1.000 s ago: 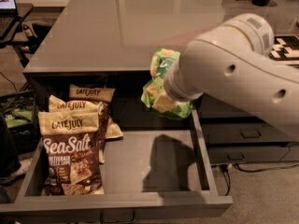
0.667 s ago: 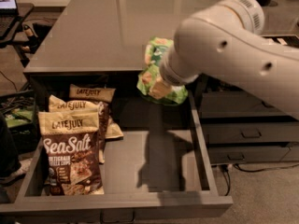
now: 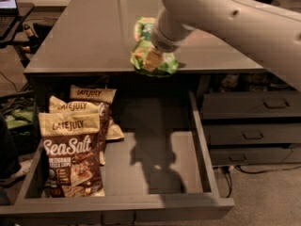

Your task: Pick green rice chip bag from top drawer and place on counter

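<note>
The green rice chip bag (image 3: 167, 65) is held in the air over the near edge of the counter (image 3: 84, 36). The gripper (image 3: 153, 55) is hanging right over the bag and touching it. It is squeezing the bag. Below the counter's near edge, the top drawer (image 3: 160, 164) is standing open, and brown chip bags (image 3: 70, 154) are leaning inside it.

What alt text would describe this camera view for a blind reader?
The hand of a pale robot arm holds a crinkly bright-green snack bag over the front edge of a glossy grey counter. Below, a wide dark-grey drawer stands open, with brown-and-cream chip bags at its left.
</note>
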Available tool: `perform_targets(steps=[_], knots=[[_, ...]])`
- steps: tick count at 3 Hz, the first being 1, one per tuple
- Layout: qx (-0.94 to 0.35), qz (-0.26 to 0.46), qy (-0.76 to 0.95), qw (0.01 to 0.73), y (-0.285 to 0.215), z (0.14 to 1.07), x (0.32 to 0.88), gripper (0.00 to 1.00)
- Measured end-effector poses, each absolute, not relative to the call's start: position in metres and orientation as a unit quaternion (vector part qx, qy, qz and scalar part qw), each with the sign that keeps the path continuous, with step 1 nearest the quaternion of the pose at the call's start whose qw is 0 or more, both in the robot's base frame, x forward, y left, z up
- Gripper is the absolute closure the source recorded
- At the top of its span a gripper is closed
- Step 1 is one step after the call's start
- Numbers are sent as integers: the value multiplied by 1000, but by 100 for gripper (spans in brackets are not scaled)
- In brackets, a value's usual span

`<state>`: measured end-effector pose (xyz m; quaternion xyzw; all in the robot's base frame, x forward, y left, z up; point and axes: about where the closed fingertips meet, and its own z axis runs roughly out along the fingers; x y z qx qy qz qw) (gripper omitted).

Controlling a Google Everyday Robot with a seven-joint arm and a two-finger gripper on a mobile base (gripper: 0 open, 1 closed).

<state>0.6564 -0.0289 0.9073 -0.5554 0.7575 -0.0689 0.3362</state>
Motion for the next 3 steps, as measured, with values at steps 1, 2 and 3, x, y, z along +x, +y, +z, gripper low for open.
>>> perform_targets(steps=[1, 2, 3], knots=[[-583, -59, 745, 319, -8, 907, 701, 100], [-615, -32, 733, 288, 23, 887, 736, 100], [-653, 13, 711, 261, 70, 864, 757, 100]])
